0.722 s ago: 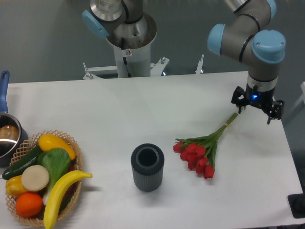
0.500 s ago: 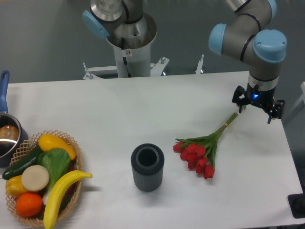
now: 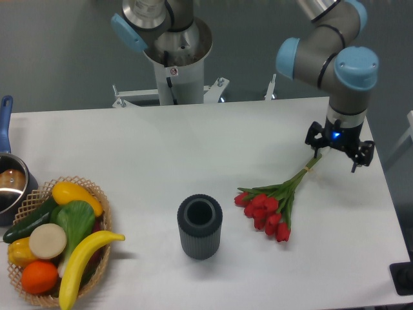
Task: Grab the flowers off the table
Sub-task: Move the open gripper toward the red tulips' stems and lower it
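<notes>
Arm's fingers (image 3: 335,149) hover spread wide over the stem end of the flowers (image 3: 274,203), gripping nothing. Flowers lie flat on the white tabletop (image 3: 193,148), right side, red heads toward the near edge, pale stems running up-right to under the fingers. Whether a fingertip touches the stems, can't tell. Dark ribbed cylinder vase (image 3: 200,226) stands upright left of the blooms, apart from them. Wicker basket (image 3: 97,255) of produce at the near-left corner, banana (image 3: 80,257) across it. Pot (image 3: 10,184) with blue handle at the left edge.
</notes>
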Tool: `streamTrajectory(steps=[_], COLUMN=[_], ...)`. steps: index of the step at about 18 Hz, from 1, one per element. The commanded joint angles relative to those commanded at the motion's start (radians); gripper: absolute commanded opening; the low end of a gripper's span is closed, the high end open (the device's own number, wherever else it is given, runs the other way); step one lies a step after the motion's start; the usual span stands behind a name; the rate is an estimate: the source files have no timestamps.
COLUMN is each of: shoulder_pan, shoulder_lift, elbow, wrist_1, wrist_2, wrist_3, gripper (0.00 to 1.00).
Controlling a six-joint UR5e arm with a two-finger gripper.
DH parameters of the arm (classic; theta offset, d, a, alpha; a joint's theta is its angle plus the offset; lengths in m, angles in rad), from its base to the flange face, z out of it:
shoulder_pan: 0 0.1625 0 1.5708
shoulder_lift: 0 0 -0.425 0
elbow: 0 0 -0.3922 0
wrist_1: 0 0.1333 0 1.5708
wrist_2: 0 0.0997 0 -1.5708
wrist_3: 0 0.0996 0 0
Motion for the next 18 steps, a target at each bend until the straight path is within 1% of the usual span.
streamTrajectory(steps=[2, 4, 8, 10, 12, 15, 18], shoulder_pan=[-0.014, -0.044, -0.086, -0.098, -0.141, -0.172, -0.187], shoulder_lift=[-0.005, -0.006, -0.021, -0.034, -0.049, -0.054, -0.064], elbow=[0.0, 0.0, -0.034, -0.035, -0.035, -0.037, -0.038], wrist_1=[-0.002, -0.002, -0.002, -0.003, -0.003, -0.003, -0.006], wrist_2=[0.011, 0.034, 0.043, 0.043, 0.057, 0.075, 0.075], wrist_3=[0.0, -0.002, -0.005, -0.032, -0.072, -0.095, -0.12], gripper=[1.0, 1.0, 1.0, 1.0, 1.0, 1.0, 1.0])
